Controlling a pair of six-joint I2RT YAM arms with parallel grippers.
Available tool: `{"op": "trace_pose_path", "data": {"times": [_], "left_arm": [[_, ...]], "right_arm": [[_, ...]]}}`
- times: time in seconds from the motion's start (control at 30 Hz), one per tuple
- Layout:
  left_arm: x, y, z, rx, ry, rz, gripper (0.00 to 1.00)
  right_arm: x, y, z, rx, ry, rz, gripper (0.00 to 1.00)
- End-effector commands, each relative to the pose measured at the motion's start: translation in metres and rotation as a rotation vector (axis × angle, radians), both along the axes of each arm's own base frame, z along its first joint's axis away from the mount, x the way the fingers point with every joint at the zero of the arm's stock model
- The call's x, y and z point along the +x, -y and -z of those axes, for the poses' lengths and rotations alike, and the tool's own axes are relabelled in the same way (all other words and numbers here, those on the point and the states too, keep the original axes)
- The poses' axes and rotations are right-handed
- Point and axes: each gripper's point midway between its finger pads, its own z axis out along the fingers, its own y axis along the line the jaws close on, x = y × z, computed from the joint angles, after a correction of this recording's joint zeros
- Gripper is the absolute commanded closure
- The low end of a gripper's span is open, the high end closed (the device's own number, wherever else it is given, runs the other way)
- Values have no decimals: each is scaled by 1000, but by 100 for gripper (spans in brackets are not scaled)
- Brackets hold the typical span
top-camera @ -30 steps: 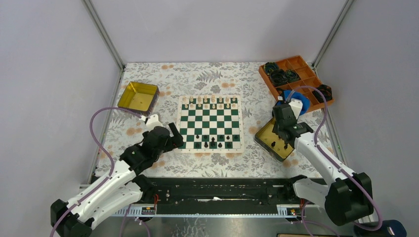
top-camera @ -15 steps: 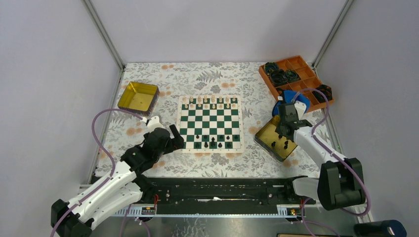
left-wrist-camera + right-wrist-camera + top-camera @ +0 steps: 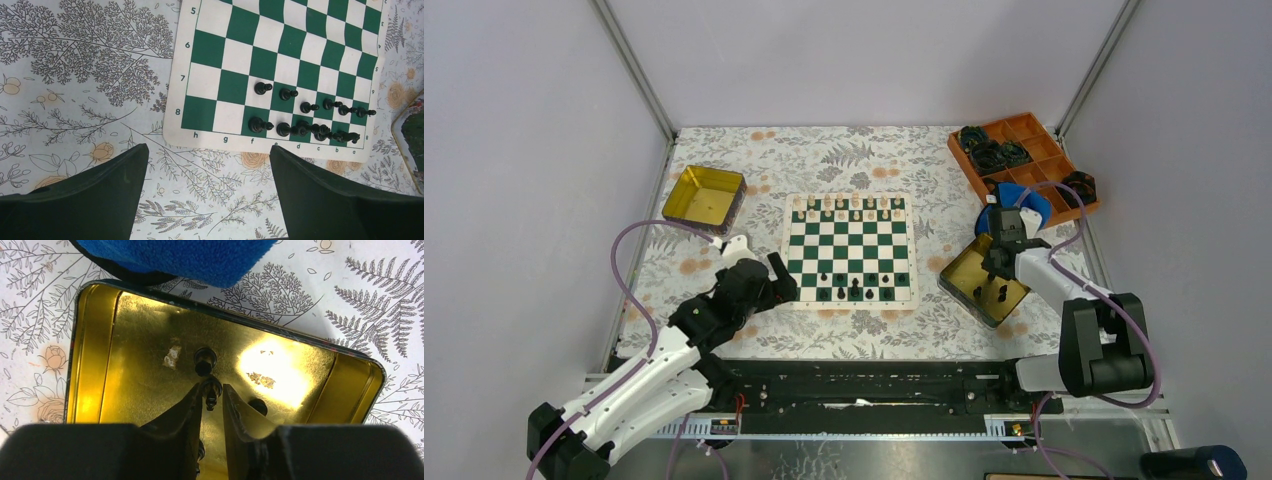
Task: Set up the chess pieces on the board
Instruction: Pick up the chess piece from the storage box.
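The board [image 3: 849, 302] lies mid-table, with cream chess pieces [image 3: 849, 205] lined along its far side and black chess pieces [image 3: 854, 288] on its near rows, also seen in the left wrist view [image 3: 300, 127]. My left gripper [image 3: 776, 273] hovers wide open and empty over the tablecloth just off the board's [image 3: 210, 132] near-left corner. My right gripper [image 3: 211, 387] is down inside a gold tin [image 3: 95, 350]. Its jaws are narrow, one on each side of an upright black piece [image 3: 210, 392], with thin gaps showing. A few more black pieces [image 3: 205, 359] stand in the tin.
A second gold tin [image 3: 704, 195] sits at the far left. An orange compartment tray [image 3: 1024, 160] with black rings stands at the far right. A blue object [image 3: 1024, 205] lies just beyond the right tin [image 3: 964, 272], close to my right wrist.
My right gripper has dropped lower into the tin and its jaws have narrowed around a black piece. The left arm has stayed put.
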Motion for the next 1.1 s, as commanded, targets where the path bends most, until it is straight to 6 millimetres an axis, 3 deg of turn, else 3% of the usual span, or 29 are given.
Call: {"op": "trace_pose_path", "data": {"times": [0.0,0.17,0.33,0.4,0.7,0.87,1.07], "left_arm": [[9,7,-8,-39,44,4,1],[8,8,-8,-41,45,6,1],[8,8,-9,-45,47,8,1],[8,9,-10,-47,49,8,1],[8,6,-8,-36,43,-3,1],[8,4,-9,-32,37,-19,1],[7,1,-16,-43,30,-48,1]], "right_arm": [[13,0,-4,14,35,9,74],[10,0,-1,13,22,8,84],[8,0,-3,13,25,10,99],[8,-1,-8,17,33,7,100],[14,-16,-58,94,175,-59,100],[21,-43,-87,158,241,-151,100],[32,-112,-115,158,254,-363,100]]}}
